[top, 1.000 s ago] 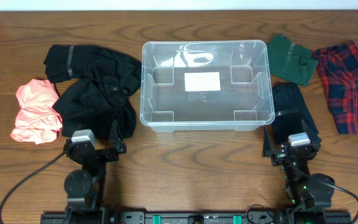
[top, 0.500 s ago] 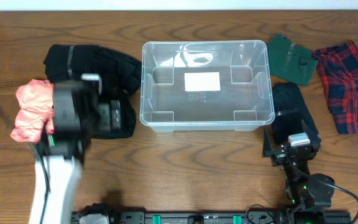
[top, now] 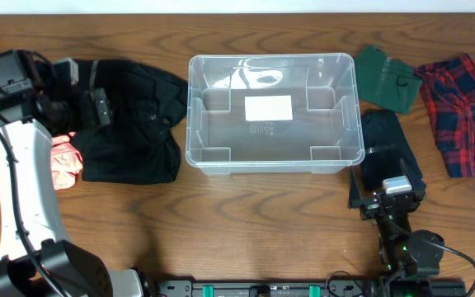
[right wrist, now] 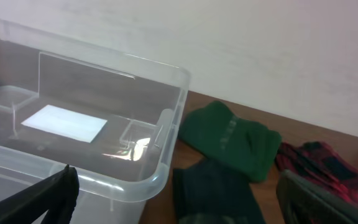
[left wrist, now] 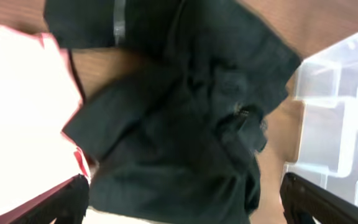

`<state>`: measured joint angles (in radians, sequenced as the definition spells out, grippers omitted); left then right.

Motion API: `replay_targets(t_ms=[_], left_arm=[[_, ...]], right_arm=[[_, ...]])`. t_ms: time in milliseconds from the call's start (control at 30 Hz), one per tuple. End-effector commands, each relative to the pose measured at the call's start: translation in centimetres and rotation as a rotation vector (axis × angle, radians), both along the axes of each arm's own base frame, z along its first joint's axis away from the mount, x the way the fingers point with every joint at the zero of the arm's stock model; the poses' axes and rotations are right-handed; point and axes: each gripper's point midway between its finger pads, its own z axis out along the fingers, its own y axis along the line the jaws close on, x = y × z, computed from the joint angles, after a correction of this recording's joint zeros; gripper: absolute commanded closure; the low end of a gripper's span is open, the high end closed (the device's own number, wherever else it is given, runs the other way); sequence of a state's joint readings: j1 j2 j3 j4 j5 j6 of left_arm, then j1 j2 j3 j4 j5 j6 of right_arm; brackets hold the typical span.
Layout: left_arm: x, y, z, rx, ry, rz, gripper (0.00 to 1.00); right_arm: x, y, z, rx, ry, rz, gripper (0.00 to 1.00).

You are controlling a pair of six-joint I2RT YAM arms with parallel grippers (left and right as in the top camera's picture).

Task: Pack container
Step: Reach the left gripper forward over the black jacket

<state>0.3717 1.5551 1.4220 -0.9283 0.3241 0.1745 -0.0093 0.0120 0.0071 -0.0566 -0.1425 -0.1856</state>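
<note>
Now my left gripper (top: pixel 97 109) hangs over the upper edge of the black clothes pile (top: pixel 134 132). Half a second ago it hovered lower, over the black pile, and a second ago it was parked at the near table edge. The arm now reaches along the left side and hides part of the pink cloth. In the left wrist view the fingers are spread wide with nothing between them, black fabric fills the middle, and pink shows at the left. The container (top: pixel 192 124) stands mid-table, unmoved and with nothing in it, its white label on the bottom and its left wall just beside the black pile. My right gripper (top: pixel 386 194) has not shifted. It is parked near the front edge of the table (top: pixel 246 223), fingers apart and empty, facing the container's near right corner. A dark garment (top: pixel 390 153) lies just right of the container, a green garment (top: pixel 390 78) behind it, and a red plaid shirt (top: pixel 464 111) farther right.
</note>
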Motion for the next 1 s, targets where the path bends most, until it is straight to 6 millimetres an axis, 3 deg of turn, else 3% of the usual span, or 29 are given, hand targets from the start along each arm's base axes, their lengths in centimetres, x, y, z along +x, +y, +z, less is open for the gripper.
replay_targets(t_ms=[0, 133, 267, 533, 733, 967], left_arm=[[-0.9, -0.4, -1.1, -0.058, 0.050, -0.009, 0.02], [-2.2, -0.6, -2.9, -0.066, 0.124, 0.000, 0.02], [-2.6, -0.3, -3.3, -0.049, 0.141, 0.008, 0.02], [-0.4, 1.4, -3.1, 0.065, 0.048, -0.038, 0.02], [1.1, 2.2, -4.0, 0.139, 0.010, -0.142, 0.02], [1.1, 2.2, -9.7, 0.107, 0.140, -0.239, 0.02]], right_arm=[[0.0, -0.2, -0.1, -0.006, 0.000, -0.007, 0.01], [0.0, -0.2, -0.1, -0.006, 0.000, -0.007, 0.01], [0.0, -0.2, -0.1, -0.006, 0.000, -0.007, 0.01], [0.0, -0.2, -0.1, -0.006, 0.000, -0.007, 0.01], [0.0, -0.2, -0.1, -0.006, 0.000, -0.007, 0.01], [0.0, -0.2, -0.1, -0.006, 0.000, -0.007, 0.01]])
